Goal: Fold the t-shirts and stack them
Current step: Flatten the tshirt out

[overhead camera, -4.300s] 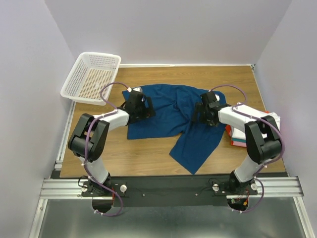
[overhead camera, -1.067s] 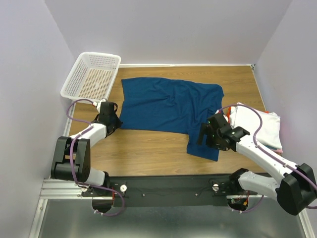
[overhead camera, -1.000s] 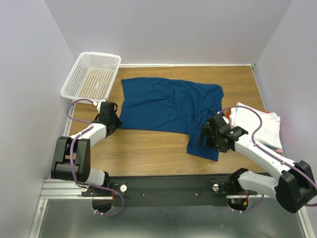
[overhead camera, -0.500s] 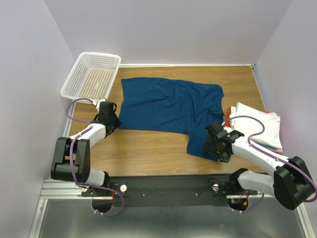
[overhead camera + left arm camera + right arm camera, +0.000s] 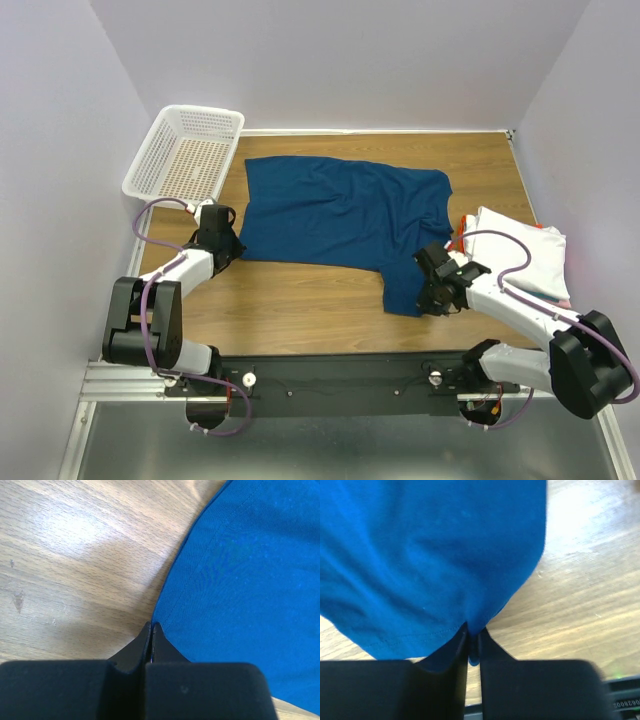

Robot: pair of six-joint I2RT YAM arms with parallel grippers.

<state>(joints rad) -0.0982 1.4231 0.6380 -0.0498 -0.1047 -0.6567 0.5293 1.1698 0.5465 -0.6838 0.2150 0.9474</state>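
Pinching the nearest flap of the dark blue tee, the right pincer has its jaws closed on a tuck of the hem, with cloth bunched between them and bare table just to its right; the left pincer, a little farther up the table, has its jaws pressed together at the tee's left hem corner, and as far as its wrist view shows, the cloth's edge is nipped between the tips; from both pincers the tee runs away toward the far side, spread open and mostly flat, a few ripples in it, no fold made and no print showing; just beyond and outward of the right pincer sits the stack of folded tees, white on top with pink and orange-red edges under it, close beside the blue cloth; well beyond the left pincer, at the far left corner, stands the white mesh basket; so I judge the stacked shirts done and this one only laid out and gripped along its near edge; left are its folds, likely beginning with the near edge carried over toward the far one, and its setting on the stack.
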